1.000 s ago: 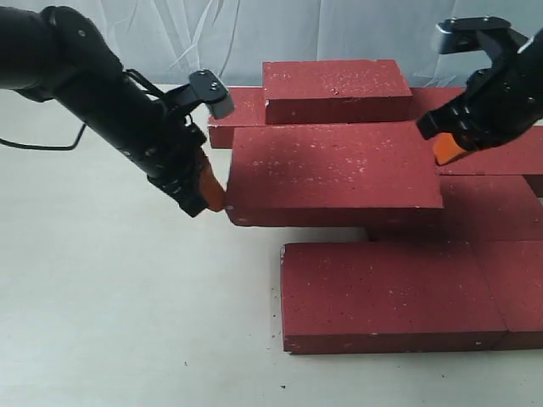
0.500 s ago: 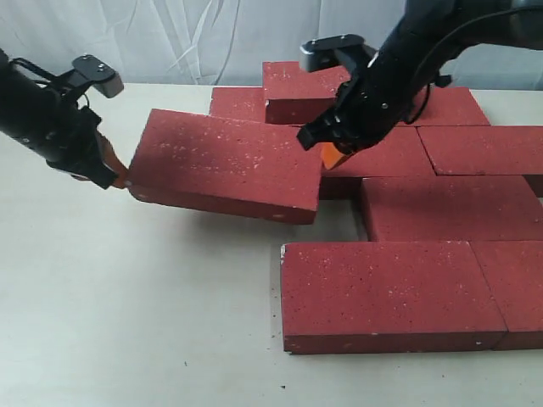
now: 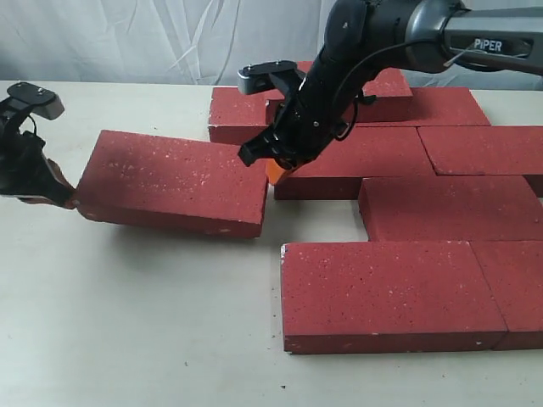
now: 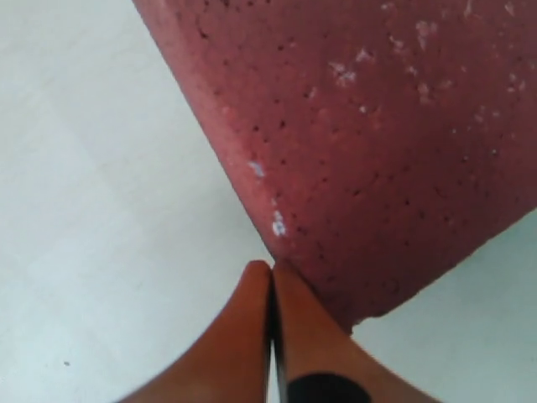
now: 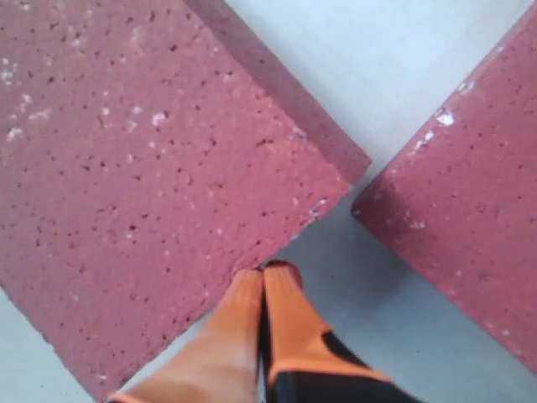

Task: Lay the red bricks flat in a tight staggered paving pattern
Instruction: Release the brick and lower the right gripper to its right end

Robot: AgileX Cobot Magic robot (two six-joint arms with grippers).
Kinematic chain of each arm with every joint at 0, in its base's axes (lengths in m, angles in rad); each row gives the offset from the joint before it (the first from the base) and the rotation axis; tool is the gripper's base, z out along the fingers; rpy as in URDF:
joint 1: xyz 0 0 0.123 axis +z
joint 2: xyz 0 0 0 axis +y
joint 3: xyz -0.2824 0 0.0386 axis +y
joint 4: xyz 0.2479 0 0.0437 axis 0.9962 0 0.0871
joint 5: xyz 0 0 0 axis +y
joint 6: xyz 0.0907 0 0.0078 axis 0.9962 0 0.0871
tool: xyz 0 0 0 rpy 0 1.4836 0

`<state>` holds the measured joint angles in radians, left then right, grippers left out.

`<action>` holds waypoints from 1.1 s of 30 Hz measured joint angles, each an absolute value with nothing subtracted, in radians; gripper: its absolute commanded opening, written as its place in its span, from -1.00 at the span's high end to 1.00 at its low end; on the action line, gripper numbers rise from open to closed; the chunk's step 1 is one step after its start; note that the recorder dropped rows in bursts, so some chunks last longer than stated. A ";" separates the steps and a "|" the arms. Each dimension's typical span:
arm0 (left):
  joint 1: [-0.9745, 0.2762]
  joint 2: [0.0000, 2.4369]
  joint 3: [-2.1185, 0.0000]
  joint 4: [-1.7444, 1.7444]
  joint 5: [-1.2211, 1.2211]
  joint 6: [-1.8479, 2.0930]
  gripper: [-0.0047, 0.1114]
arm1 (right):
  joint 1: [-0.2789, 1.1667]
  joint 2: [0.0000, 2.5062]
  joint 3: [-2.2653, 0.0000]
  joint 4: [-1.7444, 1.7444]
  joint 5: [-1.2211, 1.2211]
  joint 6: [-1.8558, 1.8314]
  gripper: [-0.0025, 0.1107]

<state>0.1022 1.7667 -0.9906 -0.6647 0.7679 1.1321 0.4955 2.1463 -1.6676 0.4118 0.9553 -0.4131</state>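
One red brick lies left of the group, slightly tilted, pinched lengthwise between both grippers. My left gripper is shut, and its orange tips press the brick's left end; in the left wrist view the gripper touches a lower corner. My right gripper is shut too, reaching across the middle to press the brick's right end, where its tips meet the edge. Neither gripper has anything between its fingers. Several more red bricks lie flat in staggered rows on the right, such as the front one.
A brick sits in the middle row, with another behind it. A back-row brick is just behind the right arm, and a neighbouring brick lies close to the right gripper. Pale table extends at the front left.
Both arms have moved left, carrying the brick off the group towards the left and lower over the table. The right arm now reaches across the middle.
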 measured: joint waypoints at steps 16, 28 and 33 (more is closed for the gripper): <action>0.205 1.765 -0.987 -0.718 0.824 1.078 0.92 | 0.520 2.160 -1.674 0.276 0.967 -0.328 0.97; 0.205 1.765 -0.987 -0.843 0.611 1.107 0.92 | 0.535 2.122 -1.602 0.376 1.123 -0.532 0.97; 0.205 1.765 -0.987 -0.970 0.573 1.187 0.92 | 0.550 2.102 -1.465 0.648 1.079 -0.878 0.97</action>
<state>0.2050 1.7650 -0.9869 -0.9704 0.5735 1.1866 0.5503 2.1022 -1.4652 0.6477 1.0790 -0.8776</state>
